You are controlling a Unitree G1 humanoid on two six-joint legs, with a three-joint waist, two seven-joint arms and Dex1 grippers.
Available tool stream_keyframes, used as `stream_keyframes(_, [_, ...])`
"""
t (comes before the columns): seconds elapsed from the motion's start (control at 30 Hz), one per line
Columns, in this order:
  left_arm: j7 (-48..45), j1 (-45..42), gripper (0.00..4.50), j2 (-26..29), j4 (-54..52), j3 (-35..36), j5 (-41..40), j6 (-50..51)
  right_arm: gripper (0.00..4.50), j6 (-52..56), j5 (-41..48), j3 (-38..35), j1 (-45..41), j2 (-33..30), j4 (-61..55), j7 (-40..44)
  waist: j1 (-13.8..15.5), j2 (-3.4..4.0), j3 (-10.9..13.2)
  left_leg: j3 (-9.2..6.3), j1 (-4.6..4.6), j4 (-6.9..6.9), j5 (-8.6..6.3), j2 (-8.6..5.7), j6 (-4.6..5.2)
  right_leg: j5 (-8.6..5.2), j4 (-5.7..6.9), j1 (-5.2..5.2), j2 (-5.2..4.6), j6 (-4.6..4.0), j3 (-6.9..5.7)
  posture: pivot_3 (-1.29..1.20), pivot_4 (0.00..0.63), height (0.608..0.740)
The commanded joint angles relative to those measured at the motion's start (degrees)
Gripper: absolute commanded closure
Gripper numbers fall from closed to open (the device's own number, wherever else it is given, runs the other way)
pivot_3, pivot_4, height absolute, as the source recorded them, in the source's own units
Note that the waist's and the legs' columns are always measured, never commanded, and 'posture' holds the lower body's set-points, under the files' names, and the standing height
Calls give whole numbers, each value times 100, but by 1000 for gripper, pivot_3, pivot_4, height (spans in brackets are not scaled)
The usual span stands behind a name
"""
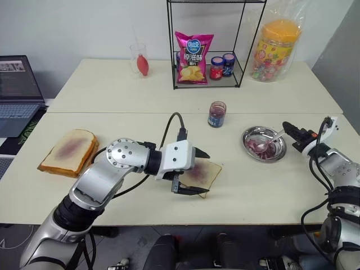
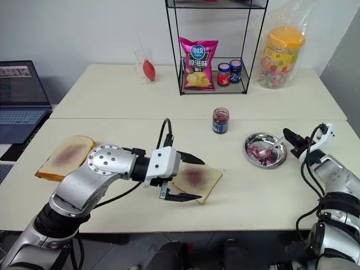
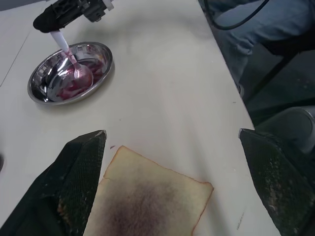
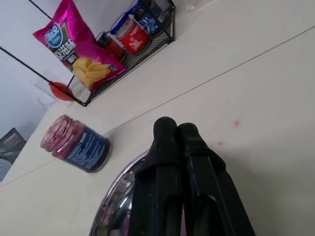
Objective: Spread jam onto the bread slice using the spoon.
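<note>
Landmark: steel bowl (image 1: 264, 151), smeared red-purple inside, on the table (image 1: 112, 101).

Right gripper (image 1: 288, 128) at the bowl's right rim, fingers pressed together on the handle of the spoon (image 1: 271, 138); the spoon's bowl end rests inside the steel bowl.

Jam (image 1: 216, 114) in an open glass jar, standing left of and behind the steel bowl, apart from it.

Bread slice (image 1: 202, 173) lies flat, left of and in front of the bowl, purple smear in its middle.

Left gripper (image 1: 194, 171) over the slice's left edge, fingers spread wide, holding nothing.

Stack (image 1: 68, 152) of slices far left of the bowl.
</note>
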Motion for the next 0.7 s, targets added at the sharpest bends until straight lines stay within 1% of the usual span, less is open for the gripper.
stream_keyframes(0.03, [69,8,0,-30,-127,141,-75,-13,4483,154,244,-57,257,6,-1101,-135,-1,0,0,0,0,0,0,0,0,0,1,0,0,0,0,0,150,740])
stream_keyframes(0.17, [92,9,0,-64,-119,124,-71,-21,4483,270,334,-69,451,84,-1490,-291,-3,0,0,2,2,3,0,0,0,0,1,0,1,0,0,0,150,740])
stream_keyframes(0.37, [89,-18,0,-105,-74,92,-55,-53,4483,66,211,-55,374,166,-1466,-433,-1,0,0,2,1,2,0,0,0,0,0,0,2,0,0,0,150,740])
stream_keyframes(0.5, [124,-21,0,-138,-72,64,-38,-47,4483,-389,82,-212,120,344,-885,-758,-9,0,0,5,1,2,0,0,0,0,-1,0,2,1,1,0,150,740])
stream_keyframes(0.7, [167,-41,0,-219,-81,28,-24,-24,4483,-937,-79,-299,-157,457,67,-906,-5,1,0,6,1,2,0,0,0,1,0,0,9,0,0,0,150,740])
